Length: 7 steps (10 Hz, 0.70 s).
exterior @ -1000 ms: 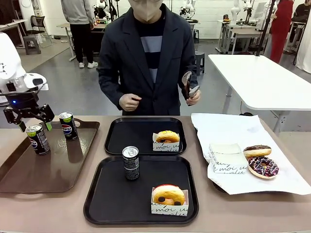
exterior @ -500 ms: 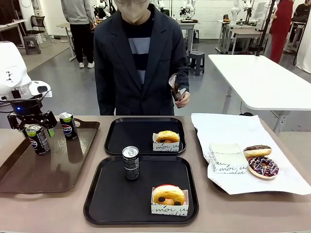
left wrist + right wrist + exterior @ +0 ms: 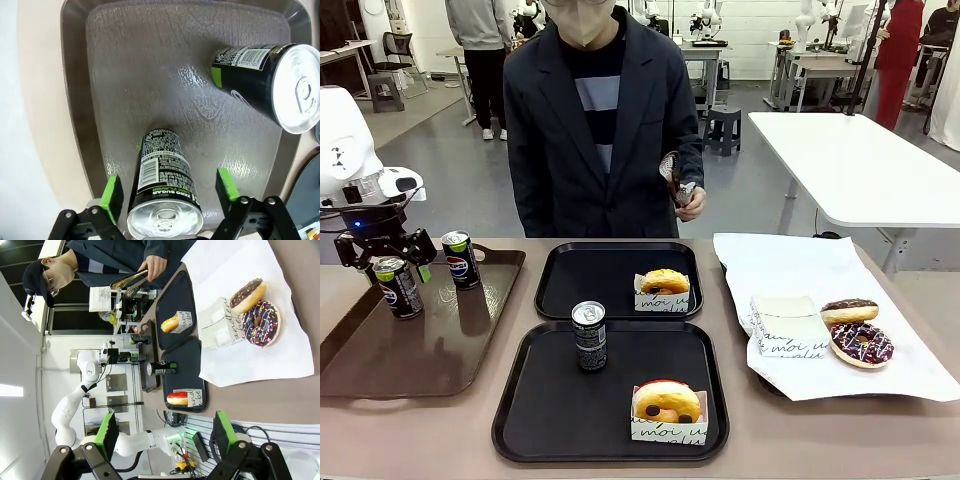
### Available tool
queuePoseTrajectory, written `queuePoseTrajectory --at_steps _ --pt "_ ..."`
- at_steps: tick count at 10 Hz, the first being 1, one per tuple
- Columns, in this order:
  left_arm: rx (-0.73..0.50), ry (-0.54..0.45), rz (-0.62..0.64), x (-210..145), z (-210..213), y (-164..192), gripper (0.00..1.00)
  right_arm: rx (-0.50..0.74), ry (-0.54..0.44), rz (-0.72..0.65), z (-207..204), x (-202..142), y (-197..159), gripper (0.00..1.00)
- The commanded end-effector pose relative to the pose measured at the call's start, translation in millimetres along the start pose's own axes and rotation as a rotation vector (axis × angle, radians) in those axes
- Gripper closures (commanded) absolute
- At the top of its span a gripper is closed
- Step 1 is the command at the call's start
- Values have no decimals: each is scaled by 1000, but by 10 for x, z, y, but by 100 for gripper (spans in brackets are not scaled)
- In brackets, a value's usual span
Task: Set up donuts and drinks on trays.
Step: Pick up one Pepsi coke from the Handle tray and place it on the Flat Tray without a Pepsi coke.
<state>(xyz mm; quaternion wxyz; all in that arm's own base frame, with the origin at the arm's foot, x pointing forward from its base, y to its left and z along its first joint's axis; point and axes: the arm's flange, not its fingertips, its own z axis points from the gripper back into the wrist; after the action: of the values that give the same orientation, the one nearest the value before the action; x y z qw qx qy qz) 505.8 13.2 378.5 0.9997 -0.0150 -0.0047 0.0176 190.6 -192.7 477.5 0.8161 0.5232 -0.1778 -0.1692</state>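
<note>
The tan surface holds a long brown tray at the left of the front frame and two black trays in the middle. The lower black tray already has a grey-black can and a donut. The upper black tray has a donut at its right but no drink, so I judge the step in hand is fetching one for it. My left jaws straddle the green-marked can near the brown tray's left rim. Their green pads stand either side of it with a gap beside one pad, so they are not gripping yet. The right jaws stand wide with nothing between them. Next I need to close squarely on the can's body and lift it clear without knocking the neighbouring can. Then I set it upright on the upper tray's bare left part.
</note>
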Motion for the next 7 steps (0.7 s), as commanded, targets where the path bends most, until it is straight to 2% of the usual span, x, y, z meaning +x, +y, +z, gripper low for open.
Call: queuePoseTrajectory --at_steps 1,2,3,4,5,6,7 --pt "-14 9 3 -12 -29 7 19 26 -8 17 2 22 4 0" --pt "-19 12 12 -10 -25 10 37 26 -8 17 2 22 4 0" --pt "-23 15 20 -1 -16 11 38 26 -8 17 2 22 4 0" --pt "-25 21 26 -1 -20 8 56 26 -8 17 2 22 4 0" --pt "-23 30 38 -1 -24 7 56 26 -8 17 2 22 4 0" --pt "-23 38 45 3 -19 5 75 26 -8 17 2 22 4 0" --pt "-33 47 51 -2 17 -20 75 26 -8 17 2 22 4 0"
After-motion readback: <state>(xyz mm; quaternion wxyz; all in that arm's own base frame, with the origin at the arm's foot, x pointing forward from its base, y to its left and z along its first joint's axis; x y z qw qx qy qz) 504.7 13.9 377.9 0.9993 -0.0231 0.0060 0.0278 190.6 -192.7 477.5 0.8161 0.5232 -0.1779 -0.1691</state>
